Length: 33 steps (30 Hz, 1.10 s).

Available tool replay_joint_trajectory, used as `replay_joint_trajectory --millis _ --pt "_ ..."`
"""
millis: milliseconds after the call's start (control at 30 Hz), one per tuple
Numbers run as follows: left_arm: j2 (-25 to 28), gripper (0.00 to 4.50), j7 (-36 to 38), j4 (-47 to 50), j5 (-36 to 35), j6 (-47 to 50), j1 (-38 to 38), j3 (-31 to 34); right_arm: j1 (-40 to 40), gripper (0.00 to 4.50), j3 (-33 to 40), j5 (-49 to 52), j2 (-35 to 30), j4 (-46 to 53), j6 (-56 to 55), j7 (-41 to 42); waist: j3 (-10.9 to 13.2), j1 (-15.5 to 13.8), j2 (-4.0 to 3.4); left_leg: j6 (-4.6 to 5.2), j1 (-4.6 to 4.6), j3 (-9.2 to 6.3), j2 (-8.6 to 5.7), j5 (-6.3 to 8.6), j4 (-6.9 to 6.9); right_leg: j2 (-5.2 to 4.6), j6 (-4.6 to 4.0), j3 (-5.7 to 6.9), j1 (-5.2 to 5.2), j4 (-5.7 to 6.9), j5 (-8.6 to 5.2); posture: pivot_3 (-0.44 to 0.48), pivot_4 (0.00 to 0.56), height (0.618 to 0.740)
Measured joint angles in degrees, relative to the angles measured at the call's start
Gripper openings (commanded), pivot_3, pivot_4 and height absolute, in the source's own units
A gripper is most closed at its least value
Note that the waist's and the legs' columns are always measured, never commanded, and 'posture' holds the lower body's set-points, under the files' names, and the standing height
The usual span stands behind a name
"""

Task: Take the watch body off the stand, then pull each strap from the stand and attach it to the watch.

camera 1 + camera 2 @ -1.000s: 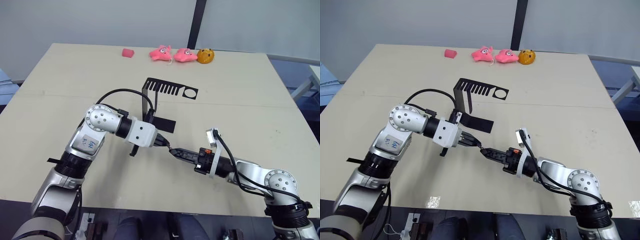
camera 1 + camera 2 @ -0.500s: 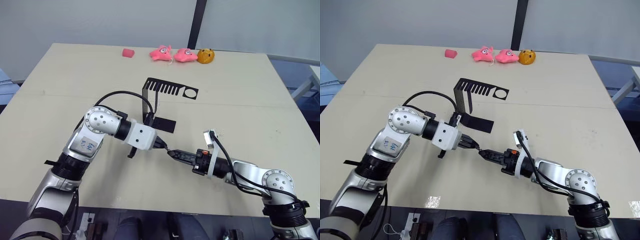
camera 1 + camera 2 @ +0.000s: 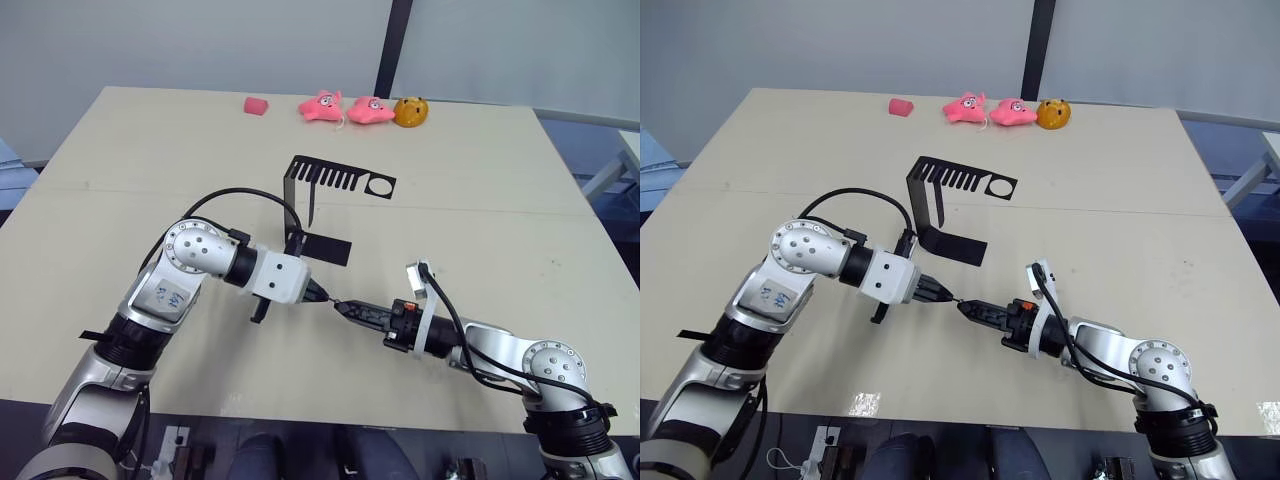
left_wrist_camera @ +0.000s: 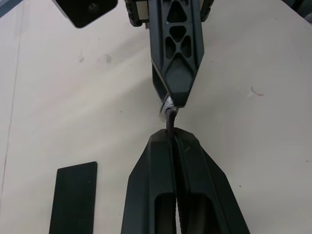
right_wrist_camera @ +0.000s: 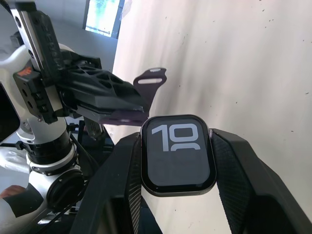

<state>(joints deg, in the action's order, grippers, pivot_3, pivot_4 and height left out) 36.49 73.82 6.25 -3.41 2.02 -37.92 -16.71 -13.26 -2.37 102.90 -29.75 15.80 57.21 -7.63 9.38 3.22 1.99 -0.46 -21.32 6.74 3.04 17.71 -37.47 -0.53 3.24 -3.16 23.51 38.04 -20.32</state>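
Note:
My right gripper is shut on the watch body, a grey-rimmed case with a black screen and white digits. My left gripper is shut on a narrow dark strap. The strap's free end touches the edge of the watch body, so the two grippers meet tip to tip low over the table. The black stand is behind them, with its slotted top plate and flat foot. In the right wrist view the strap pokes out from the left gripper toward the case.
Two pink plush toys, an orange one and a small pink piece line the table's far edge. The near edge of the table runs close below both forearms.
My left arm has swung lower and nearer to me, and both grippers have drifted slightly lower. They remain tip to tip, holding the same things.

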Motion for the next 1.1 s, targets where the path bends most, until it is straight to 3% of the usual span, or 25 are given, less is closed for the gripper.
replay_joint_trajectory --millis 1100 --pt "-1.19 0.0 -1.1 -0.27 3.0 -0.12 -1.14 -1.41 0.0 1.6 0.0 0.02 -0.26 0.01 -0.8 -1.13 0.0 0.0 0.0 0.0 0.0 0.0 0.0 0.0 0.0 0.01 0.0 0.0 0.0 -0.01 0.0 0.0 0.15 0.74"
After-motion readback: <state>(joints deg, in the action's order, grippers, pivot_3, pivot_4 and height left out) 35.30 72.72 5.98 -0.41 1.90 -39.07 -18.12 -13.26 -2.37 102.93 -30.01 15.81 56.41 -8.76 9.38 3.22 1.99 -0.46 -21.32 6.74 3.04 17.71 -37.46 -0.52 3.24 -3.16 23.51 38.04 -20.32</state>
